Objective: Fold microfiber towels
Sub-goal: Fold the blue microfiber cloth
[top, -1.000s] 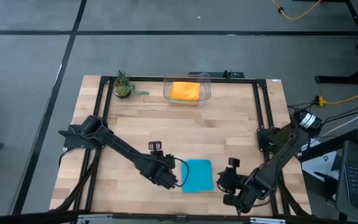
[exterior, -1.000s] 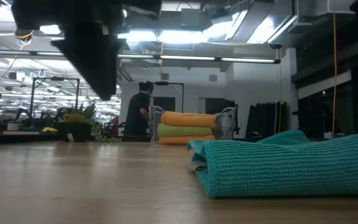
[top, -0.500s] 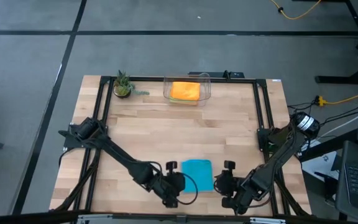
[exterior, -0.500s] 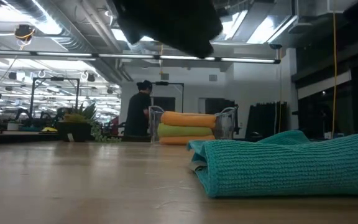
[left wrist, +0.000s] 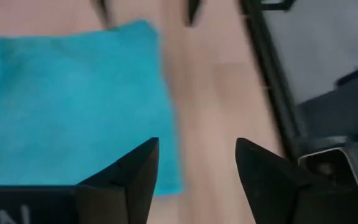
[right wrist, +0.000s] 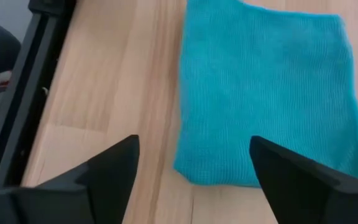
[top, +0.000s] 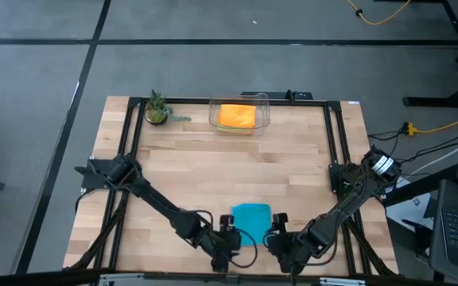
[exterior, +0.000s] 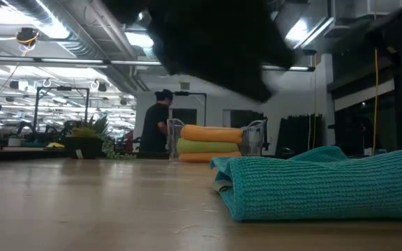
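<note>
while the folded teal microfiber towel lies flat at the table's near edge, left gripper and right gripper flank it, fingers spread, likely poised for another fold.

Teal towel near front edge of surface: solid teal, fine woven rib texture, no print. Surface: pale wood planks w/ light grain, black frame rails along the sides. Clear bin at back edge, orange towel on top; low view shows orange towel / lime green towel / orange stack. Small green plant at back left corner. Both arms & fingers black. Floor grey w/ dark lines; yellow cable off right side.
</note>
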### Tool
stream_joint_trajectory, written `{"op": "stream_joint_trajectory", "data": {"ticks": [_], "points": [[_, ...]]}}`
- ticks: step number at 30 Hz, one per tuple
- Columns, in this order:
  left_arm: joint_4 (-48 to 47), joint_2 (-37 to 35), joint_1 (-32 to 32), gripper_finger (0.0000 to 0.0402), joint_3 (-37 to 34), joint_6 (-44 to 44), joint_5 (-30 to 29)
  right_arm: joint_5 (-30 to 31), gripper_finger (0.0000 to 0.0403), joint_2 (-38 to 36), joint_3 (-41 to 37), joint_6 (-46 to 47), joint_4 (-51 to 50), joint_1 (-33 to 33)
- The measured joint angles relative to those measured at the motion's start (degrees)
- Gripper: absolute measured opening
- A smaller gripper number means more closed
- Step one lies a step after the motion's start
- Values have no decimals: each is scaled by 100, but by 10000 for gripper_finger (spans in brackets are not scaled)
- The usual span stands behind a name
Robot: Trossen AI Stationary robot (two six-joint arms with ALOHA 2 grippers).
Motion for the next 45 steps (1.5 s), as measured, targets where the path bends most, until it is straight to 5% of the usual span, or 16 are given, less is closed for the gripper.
{"op": "stream_joint_trajectory", "data": {"ticks": [25, 45], "points": [[222, 690, 53, 212, 55, 741, -300, -769, 287, 927, 37, 474, 171, -247], [-183, 738, 185, 212, 93, 28, 72, -826, 287, 929, 20, 476, 206, -256]]}}
